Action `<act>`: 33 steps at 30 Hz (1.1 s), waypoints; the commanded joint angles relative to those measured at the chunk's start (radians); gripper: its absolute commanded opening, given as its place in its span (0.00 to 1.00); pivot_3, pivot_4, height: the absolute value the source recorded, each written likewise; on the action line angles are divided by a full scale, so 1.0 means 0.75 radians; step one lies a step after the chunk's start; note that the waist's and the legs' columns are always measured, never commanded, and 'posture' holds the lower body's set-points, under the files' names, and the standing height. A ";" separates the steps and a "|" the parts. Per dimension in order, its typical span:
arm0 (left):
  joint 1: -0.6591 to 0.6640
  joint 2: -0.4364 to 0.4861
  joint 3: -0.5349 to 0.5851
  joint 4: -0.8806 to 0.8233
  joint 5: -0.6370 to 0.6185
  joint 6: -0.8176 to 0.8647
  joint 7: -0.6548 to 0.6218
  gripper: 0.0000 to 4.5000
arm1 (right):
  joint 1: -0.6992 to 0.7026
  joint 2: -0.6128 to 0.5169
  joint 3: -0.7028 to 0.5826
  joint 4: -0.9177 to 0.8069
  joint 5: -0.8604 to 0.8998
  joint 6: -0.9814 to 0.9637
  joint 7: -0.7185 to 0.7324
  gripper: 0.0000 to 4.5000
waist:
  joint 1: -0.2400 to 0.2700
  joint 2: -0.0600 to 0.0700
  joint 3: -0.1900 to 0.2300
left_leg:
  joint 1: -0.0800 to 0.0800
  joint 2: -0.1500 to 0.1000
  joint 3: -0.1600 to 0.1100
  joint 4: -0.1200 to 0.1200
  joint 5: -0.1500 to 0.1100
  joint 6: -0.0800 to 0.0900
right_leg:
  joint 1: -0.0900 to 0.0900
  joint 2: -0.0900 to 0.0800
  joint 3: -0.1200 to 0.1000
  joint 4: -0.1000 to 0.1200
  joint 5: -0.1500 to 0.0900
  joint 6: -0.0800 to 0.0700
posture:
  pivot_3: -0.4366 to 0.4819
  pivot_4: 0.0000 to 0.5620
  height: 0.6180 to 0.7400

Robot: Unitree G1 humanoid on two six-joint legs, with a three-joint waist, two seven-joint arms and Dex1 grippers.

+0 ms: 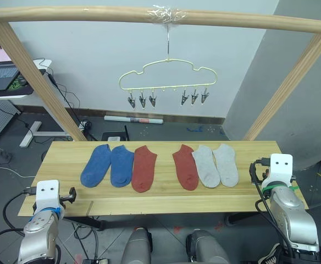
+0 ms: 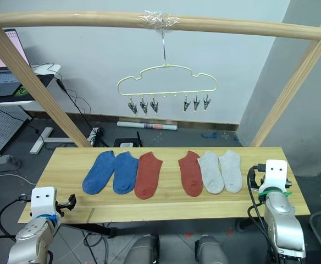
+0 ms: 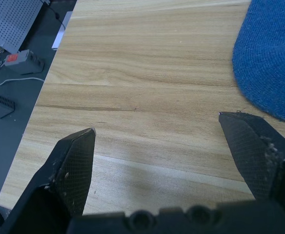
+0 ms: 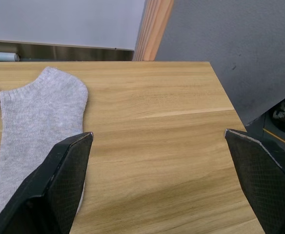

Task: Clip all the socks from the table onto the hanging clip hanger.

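Six socks lie flat in a row across the middle of the bench (image 1: 61,151), none overlapping much. From left to right: two blue socks (image 1: 106,164) touching side by side, a rust-red sock (image 1: 144,167) just beside them, a bare strip of wood, a second rust-red sock (image 1: 185,166), then two light grey socks (image 1: 216,164) touching each other.

Above the row, the clip hanger (image 1: 167,77) hangs by its hook from a taped spot on the round wooden pole (image 1: 83,14). Its bar carries six metal clips (image 1: 142,100) in two groups of three, and all six are empty.

The left gripper (image 3: 157,139) sits over the bench's left end, jaws spread wide with nothing between them; the left wrist view shows bare wood and the toe of a blue sock near one finger. The right gripper (image 4: 159,146) sits over the right end, jaws likewise wide and empty; its wrist view shows the outermost grey sock beside one finger and a slanted frame post (image 4: 153,29) behind the bench.
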 commanded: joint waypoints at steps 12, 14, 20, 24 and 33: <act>0.033 -0.051 0.019 -0.386 -0.025 0.031 0.054 1.00 | -0.201 -0.081 -0.012 0.171 0.020 -0.133 0.071 1.00 | 0.011 -0.008 -0.017 | 0.000 -0.001 0.002 0.000 0.003 0.005 | 0.000 0.000 0.000 0.000 0.006 0.011 | 0.55 0.18 1.00; 0.072 -0.062 -0.007 -0.518 -0.046 0.037 0.010 1.00 | -0.230 -0.115 0.016 0.176 0.043 -0.155 0.155 1.00 | 0.009 -0.008 -0.017 | 0.000 -0.001 0.002 0.000 0.003 0.006 | 0.000 0.001 0.000 0.000 0.006 0.011 | 0.55 0.20 1.00; -0.039 -0.083 -0.149 -0.813 -0.162 0.046 -0.143 1.00 | -0.364 -0.233 0.132 0.204 0.192 -0.289 0.571 1.00 | 0.016 -0.006 -0.015 | 0.000 -0.001 0.002 0.001 0.004 0.006 | 0.002 0.002 0.001 0.001 0.003 0.005 | 0.53 0.22 1.00; -0.202 -0.114 -0.223 -0.812 -0.166 0.057 -0.148 1.00 | -0.483 -0.241 0.200 0.161 0.331 -0.290 0.794 1.00 | 0.024 -0.006 -0.015 | 0.000 -0.003 0.003 0.006 0.005 0.007 | 0.004 0.007 0.000 0.003 0.005 0.006 | 0.52 0.22 1.00; -0.405 -0.168 -0.281 -0.634 -0.126 -0.065 -0.165 0.61 | -0.711 -0.146 0.324 0.091 0.472 -0.226 0.903 1.00 | 0.026 -0.005 -0.013 | -0.001 -0.002 -0.001 0.006 0.004 0.007 | 0.002 0.018 0.000 0.005 0.010 0.016 | 0.51 0.27 1.00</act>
